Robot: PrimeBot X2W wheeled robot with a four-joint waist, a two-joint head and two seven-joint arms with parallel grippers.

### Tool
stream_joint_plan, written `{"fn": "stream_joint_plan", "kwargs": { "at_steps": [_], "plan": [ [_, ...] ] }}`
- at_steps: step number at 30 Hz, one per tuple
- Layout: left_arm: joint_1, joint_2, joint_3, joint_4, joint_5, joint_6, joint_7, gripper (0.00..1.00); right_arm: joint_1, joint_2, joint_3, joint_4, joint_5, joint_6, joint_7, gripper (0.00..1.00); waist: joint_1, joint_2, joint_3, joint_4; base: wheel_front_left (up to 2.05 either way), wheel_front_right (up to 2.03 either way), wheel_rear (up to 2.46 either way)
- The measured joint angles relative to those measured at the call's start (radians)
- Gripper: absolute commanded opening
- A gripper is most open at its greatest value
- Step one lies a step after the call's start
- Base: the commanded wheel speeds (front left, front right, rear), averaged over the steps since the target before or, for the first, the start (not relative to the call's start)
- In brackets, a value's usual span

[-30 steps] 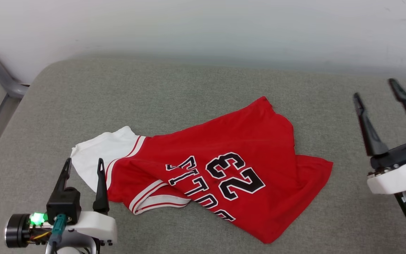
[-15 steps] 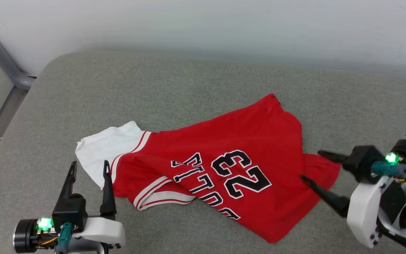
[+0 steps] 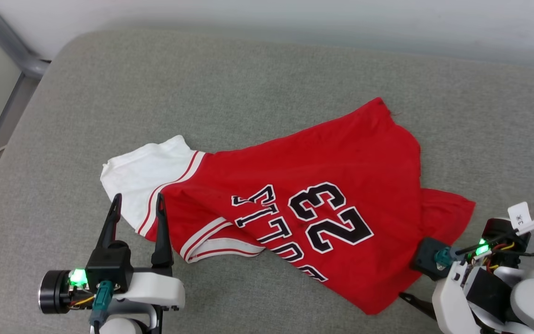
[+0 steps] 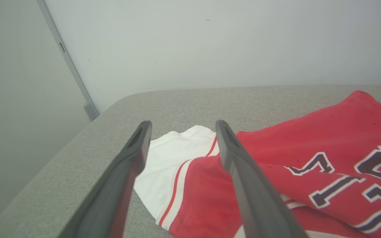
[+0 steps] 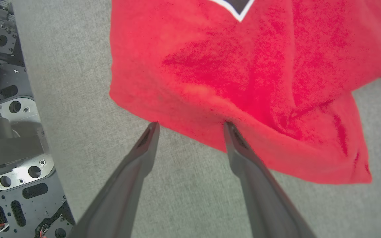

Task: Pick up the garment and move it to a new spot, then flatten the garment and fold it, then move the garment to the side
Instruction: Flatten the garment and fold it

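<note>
Here, in the head view, the camera has tilted since a second ago, so the whole scene sits differently in frame. The garment lies as before, crumpled and number side up, on the grey cushion. One change is real: the right gripper, then raised at the far right with fingers up, is now low at the garment's near right hem. The left gripper keeps its place at the near left, its fingers either side of the white sleeve's near edge. Count: one garment, one sleeve showing, two grippers, both spread wide and empty.

Left wrist view: two fingers, well parted, gripping nothing. Beyond them the sleeve and red body lie on the cushion, with a pale wall behind.

Right wrist view: two fingers, wide apart, with their tips at the red hem. One tip is over bare cushion just short of the cloth and the other is at its edge; contact cannot be told. No cloth is gripped. The robot's own perforated metal frame shows beside the cushion.
</note>
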Motion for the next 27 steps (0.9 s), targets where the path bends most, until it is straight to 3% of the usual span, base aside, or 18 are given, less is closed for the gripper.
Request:
{"fn": "stream_joint_plan", "kwargs": {
  "at_steps": [4,12,13,14,15,20,27],
  "plan": [
    [-0.012,-0.025,0.02,0.004,0.021,-0.022,0.0,1.0,-0.04,0.024,0.083,0.086,-0.01,0.0,-0.036,1.0,0.0,0.0,0.029,0.015,0.0,0.0,0.0],
    [-0.022,-0.065,0.061,0.014,0.058,-0.06,0.0,1.0,-0.056,0.08,0.118,0.224,-0.015,0.001,-0.149,1.0,-0.0001,0.0,0.053,0.016,0.0,0.0,0.0],
    [-0.022,-0.067,0.067,0.015,0.062,-0.063,0.0,1.0,-0.056,0.086,0.119,0.231,-0.017,0.001,-0.164,0.8,-0.0001,0.0,0.052,0.011,0.0,0.0,0.0],
    [-0.022,-0.068,0.074,0.016,0.063,-0.067,0.0,1.0,-0.058,0.092,0.122,0.24,-0.023,0.001,-0.191,0.2,-0.0001,0.0,0.051,0.006,0.0,0.0,0.0],
    [-0.022,-0.069,0.079,0.017,0.068,-0.07,0.0,1.0,-0.059,0.098,0.123,0.252,-0.026,0.0,-0.212,0.0,0.0,0.0,0.048,0.0,0.0,0.0,0.0],
    [-0.019,-0.073,0.107,0.026,0.081,-0.084,0.0,1.0,-0.067,0.117,0.094,0.285,-0.031,0.0,-0.323,0.0,0.0,0.0,0.019,-0.029,0.0,0.0,0.0],
    [0.016,-0.073,0.137,0.026,0.097,-0.098,0.0,1.0,0.014,0.085,-0.141,0.256,-0.039,0.0,-0.432,0.0,0.0,0.0,-0.043,-0.068,0.0,0.0,0.0]
  ]
}}
